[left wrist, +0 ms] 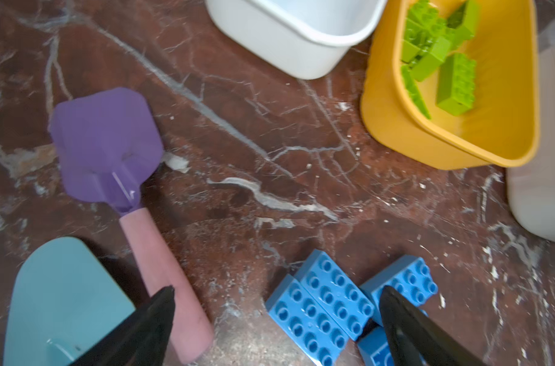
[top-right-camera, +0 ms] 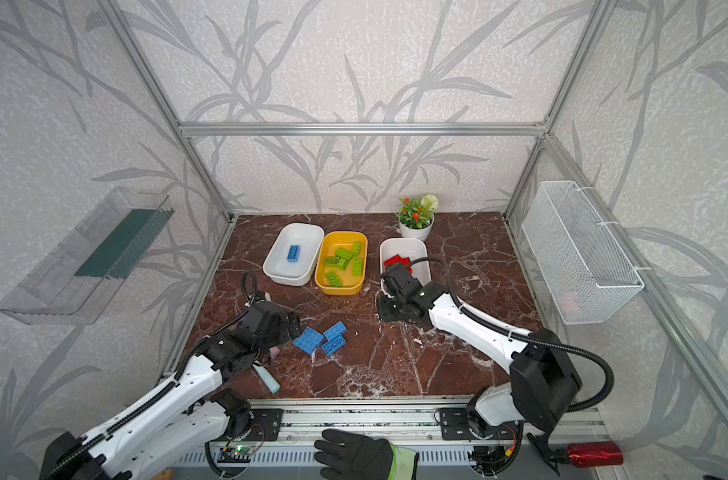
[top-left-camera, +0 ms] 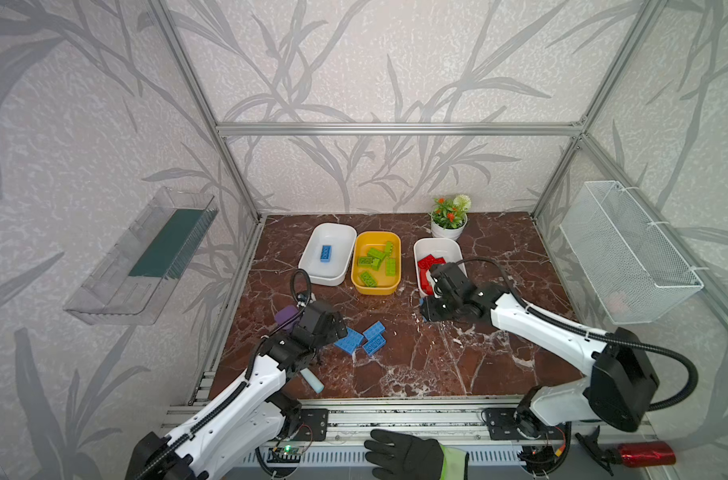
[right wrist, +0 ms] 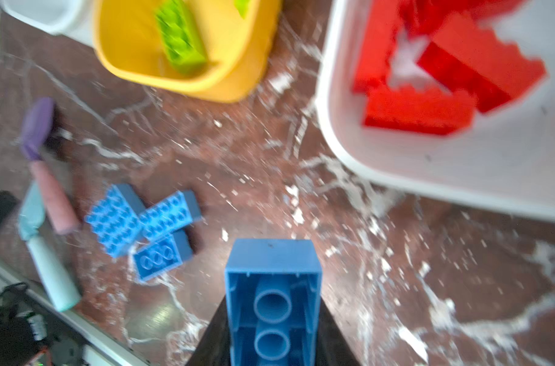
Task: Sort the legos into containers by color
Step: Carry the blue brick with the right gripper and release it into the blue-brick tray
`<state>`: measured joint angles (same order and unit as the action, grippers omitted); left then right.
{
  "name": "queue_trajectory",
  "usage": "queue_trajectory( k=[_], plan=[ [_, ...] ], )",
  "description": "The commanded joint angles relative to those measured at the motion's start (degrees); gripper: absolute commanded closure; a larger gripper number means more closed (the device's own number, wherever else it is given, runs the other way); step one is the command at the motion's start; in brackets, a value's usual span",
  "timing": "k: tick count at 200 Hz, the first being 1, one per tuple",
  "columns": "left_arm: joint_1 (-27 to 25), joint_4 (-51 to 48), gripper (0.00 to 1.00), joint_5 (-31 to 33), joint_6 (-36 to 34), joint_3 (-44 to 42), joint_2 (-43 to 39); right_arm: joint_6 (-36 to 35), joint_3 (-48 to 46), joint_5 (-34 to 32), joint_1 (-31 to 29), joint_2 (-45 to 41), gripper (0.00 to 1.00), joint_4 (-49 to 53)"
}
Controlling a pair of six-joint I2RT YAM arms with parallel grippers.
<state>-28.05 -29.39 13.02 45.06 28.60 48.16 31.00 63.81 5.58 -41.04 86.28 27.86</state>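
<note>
Hard to see: my right wrist view is blurred.
Right gripper (right wrist: 273, 336): clenched on a blue studded plastic brick (right wrist: 271, 260), pinned between my fingers (right wrist: 211, 343).
Left gripper (left wrist: 277, 301): spread wide, loose blue bricks (left wrist: 320, 301) on the tabletop (left wrist: 269, 142) between the fingertips (left wrist: 162, 305).

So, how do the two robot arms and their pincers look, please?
Both arms have white shell links, left arm and right arm, with black joints and black wrist blocks. A black ribbed cable loops beside the right one. The left pincer and right pincer have black, tapered, pointed fingers.
</note>
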Motion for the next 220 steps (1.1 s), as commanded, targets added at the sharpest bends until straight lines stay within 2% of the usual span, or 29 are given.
queue_trajectory(
  k=[1,40,75,110,159,190,217,218,220],
  plan=[
    [1.8,-0.6,0.01,-1.3,1.4,-0.2,-0.7,-4.0,10.0,5.7,-0.4,8.5,0.76,-3.0],
    [5.1,0.3,0.01,-1.0,2.7,-0.4,1.0,-6.4,28.5,13.6,-0.5,24.7,0.77,-5.9],
    [6.8,1.1,0.01,-1.4,2.6,-0.4,3.3,-6.5,37.9,20.5,-0.5,34.7,0.77,-14.8],
    [8.0,2.0,0.01,-2.0,3.2,-1.2,3.0,-7.3,44.7,20.7,-1.0,42.7,0.77,-23.3],
    [9.0,1.6,0.01,-1.3,4.1,-2.9,-0.1,-11.2,55.5,18.3,-3.1,52.8,0.76,-28.1],
    [9.4,0.4,0.01,-1.0,4.4,-3.4,-2.7,-12.9,65.8,17.7,-3.9,59.9,0.74,-25.0],
    [9.6,-1.0,0.01,-0.7,4.6,-3.6,-4.8,-15.0,78.5,16.4,-4.7,66.8,0.7,-17.6],
    [9.6,-1.0,0.01,-0.7,4.6,-3.6,-4.8,-15.4,79.1,16.0,-4.7,67.1,0.63,-17.3],
    [9.6,-1.1,0.01,-0.6,4.7,-3.6,-4.9,-15.7,79.9,15.9,-4.7,67.6,0.6,-16.7]
  ],
)
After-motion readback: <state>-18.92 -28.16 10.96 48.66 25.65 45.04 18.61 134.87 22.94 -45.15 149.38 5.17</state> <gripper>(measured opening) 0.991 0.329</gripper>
